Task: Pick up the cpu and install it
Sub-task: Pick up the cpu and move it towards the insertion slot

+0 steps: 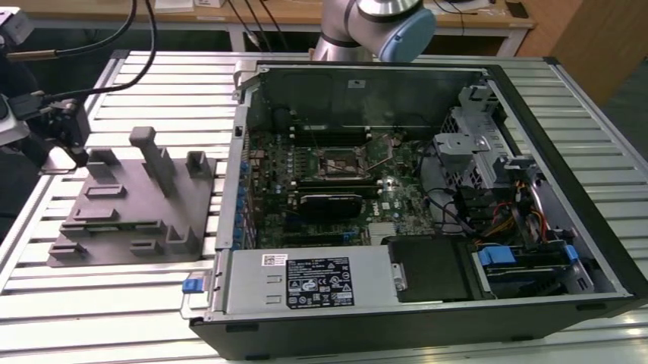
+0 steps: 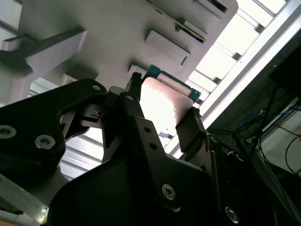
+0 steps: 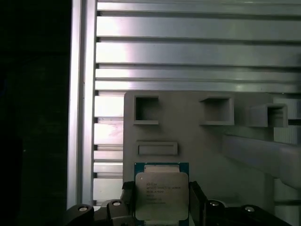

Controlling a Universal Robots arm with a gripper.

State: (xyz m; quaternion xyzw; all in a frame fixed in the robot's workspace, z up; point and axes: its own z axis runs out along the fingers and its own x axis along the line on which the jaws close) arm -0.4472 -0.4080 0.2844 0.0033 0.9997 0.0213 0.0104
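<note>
The cpu (image 3: 161, 193), a small square chip with a pale metal top and a green-blue edge, sits between my gripper's (image 3: 162, 203) two black fingers (image 3: 128, 197), which press on its opposite sides. In the second wrist view the cpu (image 2: 164, 101) is likewise clamped in the gripper (image 2: 163, 110). Behind it lies the grey fixture (image 3: 188, 136) with its pockets and tabs. In the exterior view my gripper (image 1: 63, 144) hangs at the left end of the grey fixture (image 1: 132, 205). The dark socket (image 1: 342, 161) with its metal frame lies on the motherboard inside the open computer case.
The open computer case (image 1: 526, 98) fills the exterior view's right, with a drive cage (image 1: 471, 148), cables and a power supply (image 1: 303, 280) inside. All rests on a slatted metal table (image 1: 111, 303). The arm's base (image 1: 369, 26) stands behind the case.
</note>
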